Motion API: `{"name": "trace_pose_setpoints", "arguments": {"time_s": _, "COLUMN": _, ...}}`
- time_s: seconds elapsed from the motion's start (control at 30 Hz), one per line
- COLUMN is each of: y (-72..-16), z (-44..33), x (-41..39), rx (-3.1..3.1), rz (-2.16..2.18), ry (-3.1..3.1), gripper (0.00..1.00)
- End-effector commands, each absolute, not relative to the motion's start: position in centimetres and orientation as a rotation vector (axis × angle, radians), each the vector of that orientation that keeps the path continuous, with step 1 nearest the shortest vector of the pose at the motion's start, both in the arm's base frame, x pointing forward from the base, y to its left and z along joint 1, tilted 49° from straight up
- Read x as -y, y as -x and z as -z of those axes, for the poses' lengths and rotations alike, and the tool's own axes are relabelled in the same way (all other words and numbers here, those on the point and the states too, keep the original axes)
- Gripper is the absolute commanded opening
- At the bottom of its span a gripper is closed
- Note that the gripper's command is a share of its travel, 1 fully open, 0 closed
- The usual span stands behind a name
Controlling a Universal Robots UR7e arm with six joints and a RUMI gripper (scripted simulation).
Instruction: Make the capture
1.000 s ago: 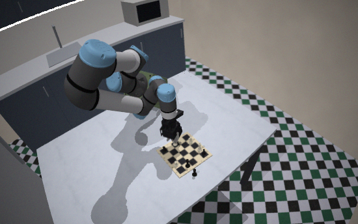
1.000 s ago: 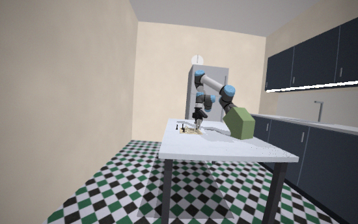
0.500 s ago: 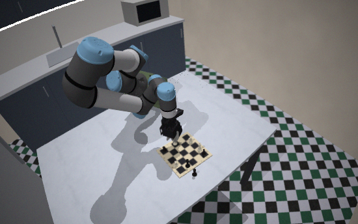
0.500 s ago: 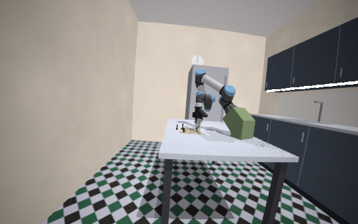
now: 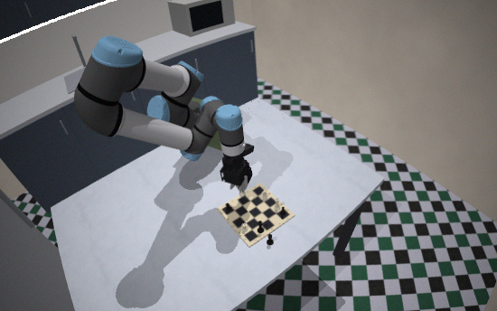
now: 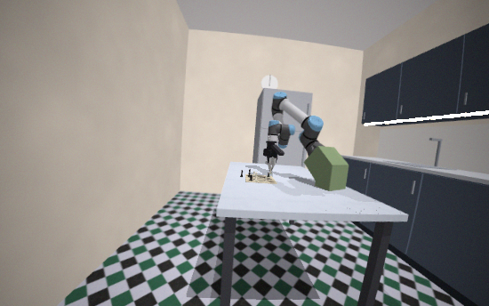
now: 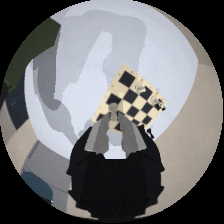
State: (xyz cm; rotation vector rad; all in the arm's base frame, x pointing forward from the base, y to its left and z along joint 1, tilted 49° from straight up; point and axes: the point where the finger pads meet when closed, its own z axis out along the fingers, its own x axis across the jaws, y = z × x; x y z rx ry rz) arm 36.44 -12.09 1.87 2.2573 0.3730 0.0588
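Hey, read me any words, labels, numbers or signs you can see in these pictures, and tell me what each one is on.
None can be read.
Chessboard: no square letters or numbers visible.
Microwave: no brand or panel text shows.
Arm and hand: no logo visible.
Round thing on the far wall: too small to tell if it has digits.
Green block and cabinets: plain.

Walls: plain cream walls (image 6: 89, 111) all round.
Floor: green, black and white checkered tiles (image 6: 147, 267).
Table: white rectangular table top (image 6: 302, 206) on dark legs, mid-room.
Right side: dark navy base cabinets (image 6: 444, 213) under a pale grey counter, matching upper cabinets (image 6: 422, 84), a bright light strip beneath.
Counter: grey microwave (image 5: 201, 15).
Far wall: grey refrigerator (image 6: 262, 129).
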Motion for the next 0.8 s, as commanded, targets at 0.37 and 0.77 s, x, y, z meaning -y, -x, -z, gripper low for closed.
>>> {"name": "trace_pose_setpoints", "arguments": {"time_s": 0.37, "y": -35.7, "z": -5.1, "x": 8.5, "rx": -0.369, "rz": -0.052, "ry": -2.261, "gripper": 0.0}}
{"name": "trace_pose_setpoints", "arguments": {"time_s": 0.77, "y": -35.5, "z": -5.8, "x": 7.8, "rx": -0.369, "rz": -0.052, "ry": -2.261, "gripper": 0.0}}
